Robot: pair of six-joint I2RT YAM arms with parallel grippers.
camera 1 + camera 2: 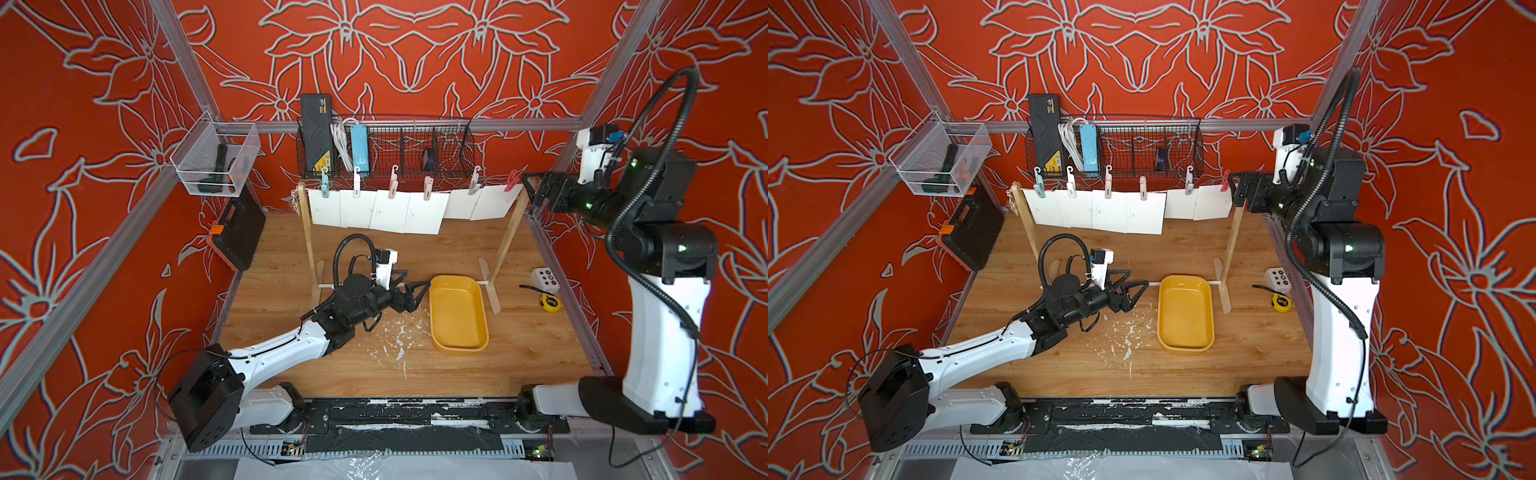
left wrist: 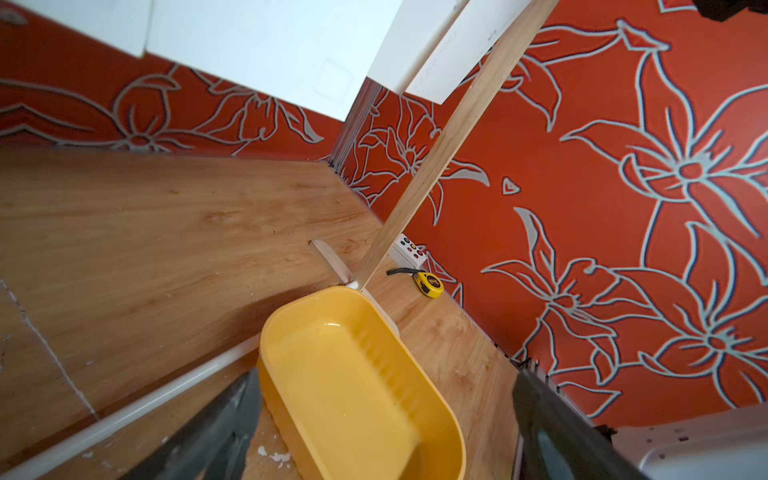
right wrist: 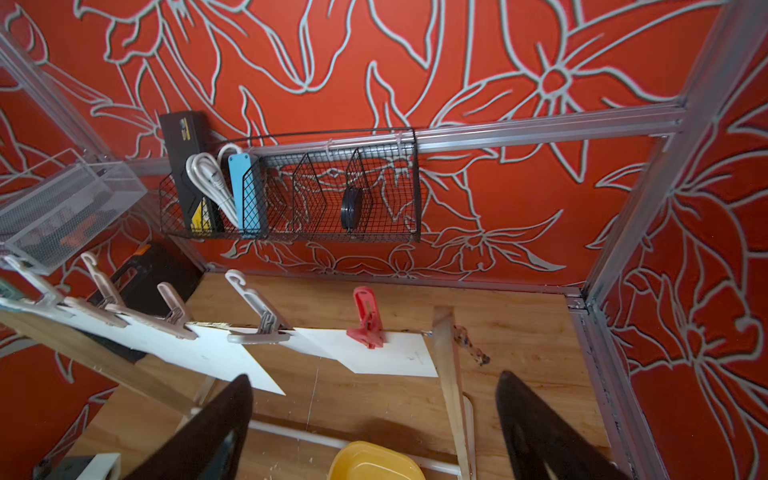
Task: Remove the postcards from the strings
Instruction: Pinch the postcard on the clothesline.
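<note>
Several white postcards (image 1: pixel 386 210) (image 1: pixel 1108 210) hang side by side from the strings (image 3: pixel 411 331), a thin twine between two wooden posts (image 1: pixel 509 237), each card held by a peg. My right gripper (image 1: pixel 530 190) (image 1: pixel 1237 189) is open, up at twine height just right of the red peg (image 3: pixel 368 320) and the last card (image 3: pixel 386 353); in the right wrist view the gripper (image 3: pixel 374 377) holds nothing. My left gripper (image 1: pixel 417 296) (image 1: pixel 1138 296) is open and low, beside a yellow tray (image 1: pixel 433 316). In the left wrist view the left gripper (image 2: pixel 385 376) has nothing between its fingers.
A black wire basket (image 1: pixel 386 149) and a mesh box (image 1: pixel 216 158) hang on the frame above and behind the line. A black case (image 1: pixel 237 228) leans at the left wall. A button box (image 1: pixel 545 279) and a tape measure (image 1: pixel 549 300) lie at the right edge.
</note>
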